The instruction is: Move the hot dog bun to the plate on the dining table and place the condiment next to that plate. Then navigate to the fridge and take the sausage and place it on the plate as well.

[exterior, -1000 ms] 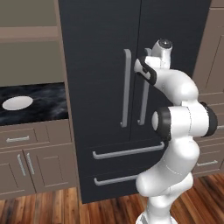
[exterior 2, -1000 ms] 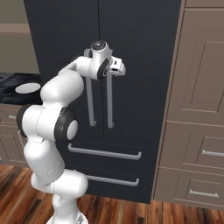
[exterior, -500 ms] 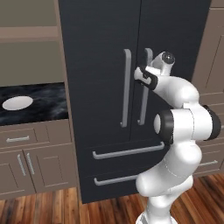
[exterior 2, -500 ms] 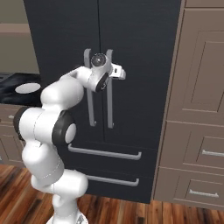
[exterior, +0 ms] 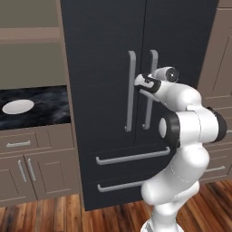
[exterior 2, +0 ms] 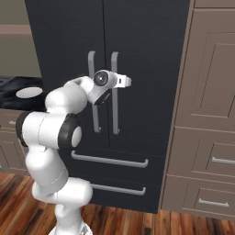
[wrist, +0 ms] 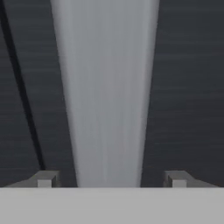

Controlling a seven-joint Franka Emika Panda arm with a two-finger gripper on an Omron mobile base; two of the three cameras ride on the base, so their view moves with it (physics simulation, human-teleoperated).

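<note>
While claw point(wrist: 108, 179) straddles fridge point(exterior: 99, 54) handle point(wrist: 107, 96), fingertips point(wrist: 43, 178) apart

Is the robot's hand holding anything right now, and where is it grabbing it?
Nothing is held yet. The gripper has its fingers open on either side of a grey fridge handle, with gaps showing, so they straddle the bar but have not clamped it.

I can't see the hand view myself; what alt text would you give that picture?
A pale grey fridge handle runs straight up the middle of the picture, seen very close against the black fridge door. The gripper has one grey fingertip on each side of the handle, with gaps showing between them and the bar.
</note>
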